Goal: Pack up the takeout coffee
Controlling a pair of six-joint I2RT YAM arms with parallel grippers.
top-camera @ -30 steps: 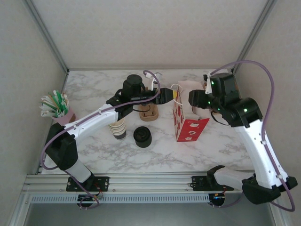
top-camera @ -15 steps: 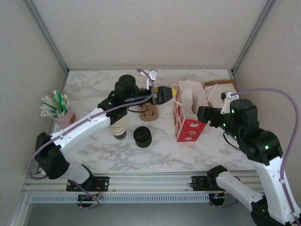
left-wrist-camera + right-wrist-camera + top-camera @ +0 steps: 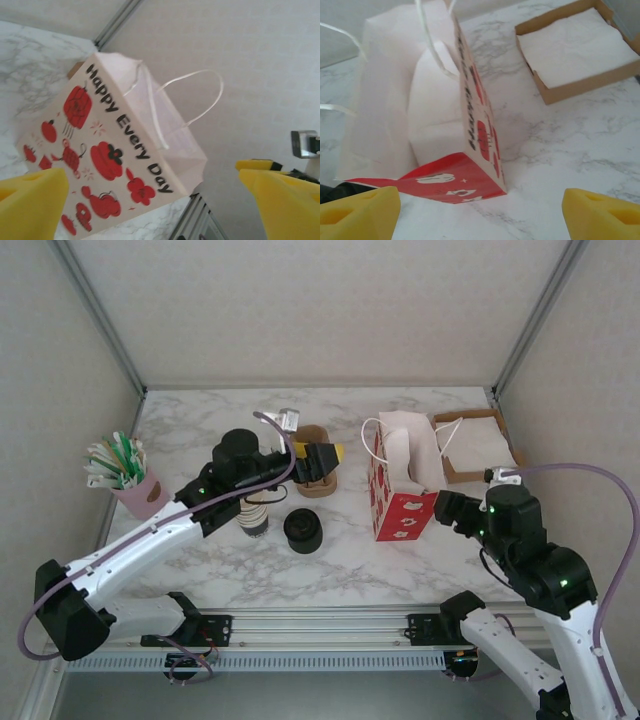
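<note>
Nearby, napkin box (image 3: 478, 445) beside paper bag (image 3: 400, 495)

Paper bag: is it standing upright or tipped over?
Upright: the paper bag stands on its base, mouth open upward, handles up.

Left wrist view. Left gripper (image 3: 152, 190): jaws wide apart, nothing between them. Yellow fingertips (image 3: 30, 205) sit in the lower left and lower right corners.

Centre frame: cream paper bag (image 3: 107, 165) printed with red motifs and black lettering "Happy Every Day", running diagonally from upper left down to centre. The bag's thin white loop handle (image 3: 200, 95) arches toward upper right.

White marble-patterned tabletop (image 3: 30, 60) at left. Silver metal rail (image 3: 117, 22) at top. Pale textured wall (image 3: 240, 45) across the right. Small grey-and-white part (image 3: 307, 144) at the right edge, not identifiable.
</note>
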